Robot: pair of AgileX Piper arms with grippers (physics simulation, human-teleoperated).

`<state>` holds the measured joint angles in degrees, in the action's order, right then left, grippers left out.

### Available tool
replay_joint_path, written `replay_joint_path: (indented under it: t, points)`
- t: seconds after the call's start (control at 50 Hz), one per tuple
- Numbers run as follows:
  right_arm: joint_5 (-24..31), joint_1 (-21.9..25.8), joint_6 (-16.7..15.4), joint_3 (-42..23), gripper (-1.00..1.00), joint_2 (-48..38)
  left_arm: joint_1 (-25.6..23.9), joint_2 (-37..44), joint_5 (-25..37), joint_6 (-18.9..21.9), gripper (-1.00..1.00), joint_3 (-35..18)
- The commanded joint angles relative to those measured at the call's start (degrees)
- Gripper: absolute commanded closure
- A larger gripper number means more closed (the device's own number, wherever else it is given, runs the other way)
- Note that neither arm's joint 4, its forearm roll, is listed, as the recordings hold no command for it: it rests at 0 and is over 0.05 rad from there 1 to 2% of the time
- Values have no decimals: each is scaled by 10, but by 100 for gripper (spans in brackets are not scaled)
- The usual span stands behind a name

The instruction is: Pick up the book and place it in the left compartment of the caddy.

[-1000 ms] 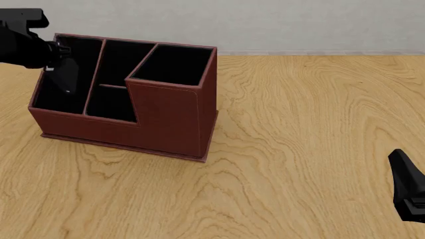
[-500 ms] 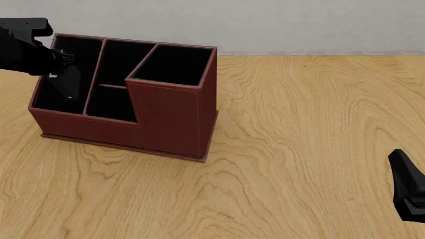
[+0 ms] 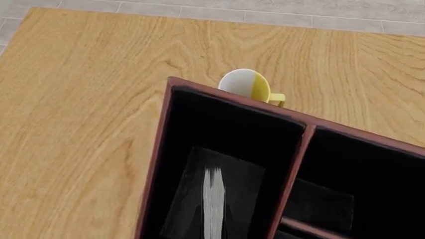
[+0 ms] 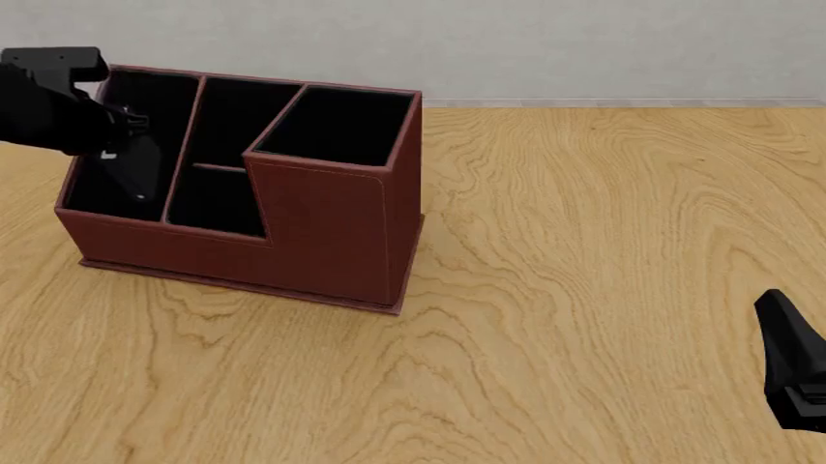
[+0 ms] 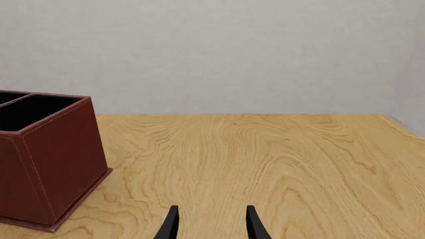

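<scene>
The reddish-brown caddy (image 4: 323, 232) stands on the left of the table, and its corner also shows in the right wrist view (image 5: 47, 159). My left gripper (image 4: 116, 135) hangs over the left compartment (image 4: 88, 188), shut on the small black book (image 4: 135, 166). The book hangs tilted inside that slot. In the left wrist view the book (image 3: 213, 204) shows its pale page edge down in the left compartment (image 3: 219, 129); my own fingers do not show there. My right gripper (image 4: 790, 358) rests at the near right edge, open and empty (image 5: 211, 224).
A white and yellow mug (image 3: 247, 85) stands on the table just behind the caddy's back wall (image 3: 232, 99); the front view does not show it. The caddy's tall square compartment (image 4: 336, 126) rises at its right end. Bare wood stretches between the caddy and my right gripper.
My left gripper has sunk a little and shifted slightly right, carrying the book deeper into the left compartment. The right arm has stayed still.
</scene>
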<state>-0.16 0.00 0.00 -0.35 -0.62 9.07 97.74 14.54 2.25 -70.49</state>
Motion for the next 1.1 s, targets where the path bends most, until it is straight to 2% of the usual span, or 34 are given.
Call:
replay_joint_path:
  t: [0.02,1.1]
  points:
    - [0,0,0,1,-100,1,1,2,-4,4,100,-7]
    - [0,0,0,1,-100,1,3,46,-27,12,100,-16]
